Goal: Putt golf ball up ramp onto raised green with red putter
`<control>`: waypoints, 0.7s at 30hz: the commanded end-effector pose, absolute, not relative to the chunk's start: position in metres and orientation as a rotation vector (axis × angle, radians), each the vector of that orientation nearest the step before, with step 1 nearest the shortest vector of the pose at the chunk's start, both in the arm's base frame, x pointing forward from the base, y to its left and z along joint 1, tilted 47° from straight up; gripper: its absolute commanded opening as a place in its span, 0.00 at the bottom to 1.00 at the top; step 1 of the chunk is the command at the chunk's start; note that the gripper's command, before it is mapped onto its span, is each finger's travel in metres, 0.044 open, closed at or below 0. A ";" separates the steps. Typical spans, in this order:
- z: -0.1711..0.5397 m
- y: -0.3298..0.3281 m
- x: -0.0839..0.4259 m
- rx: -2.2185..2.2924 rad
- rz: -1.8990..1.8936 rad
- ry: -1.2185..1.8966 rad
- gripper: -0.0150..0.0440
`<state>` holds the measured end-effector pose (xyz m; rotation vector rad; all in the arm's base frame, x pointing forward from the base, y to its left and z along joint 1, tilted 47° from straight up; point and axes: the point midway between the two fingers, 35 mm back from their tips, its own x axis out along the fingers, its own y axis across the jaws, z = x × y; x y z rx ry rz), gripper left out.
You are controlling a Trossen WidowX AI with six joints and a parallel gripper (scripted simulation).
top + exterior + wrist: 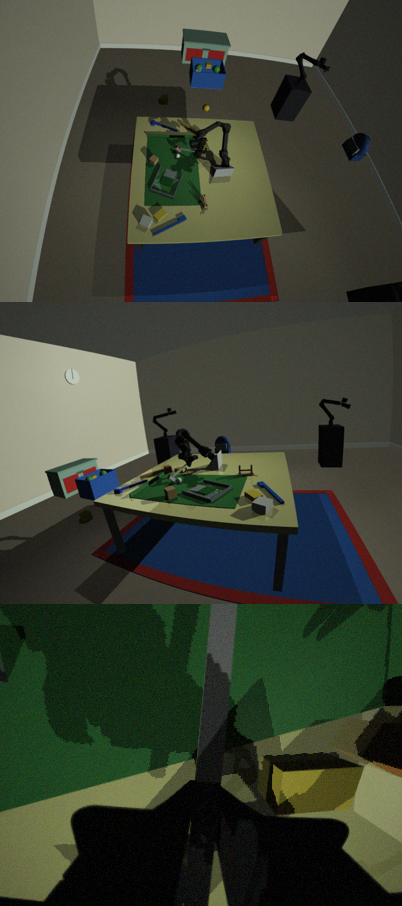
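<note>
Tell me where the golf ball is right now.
In the top view, the golf ball sits on the green mat, just beside the putter's red head, short of the grey-framed raised green.

yellow table (pixel 247 195), green mat (pixel 191 195), blocks

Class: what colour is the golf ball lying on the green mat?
White. The golf ball shows best in the top view, beside the putter's red head.
</note>
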<state>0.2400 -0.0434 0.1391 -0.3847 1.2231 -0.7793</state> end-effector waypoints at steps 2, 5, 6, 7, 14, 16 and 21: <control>0.140 -0.043 0.240 -0.383 -0.778 1.220 0.25; 0.144 -0.049 0.239 -0.384 -0.778 1.218 0.25; 0.146 -0.051 0.238 -0.385 -0.777 1.216 0.25; 0.149 -0.054 0.237 -0.385 -0.777 1.215 0.25; 0.155 -0.064 0.232 -0.382 -0.781 1.218 0.25; 0.155 -0.064 0.232 -0.382 -0.781 1.218 0.25; 0.128 -0.034 0.255 -0.378 -0.772 1.219 0.25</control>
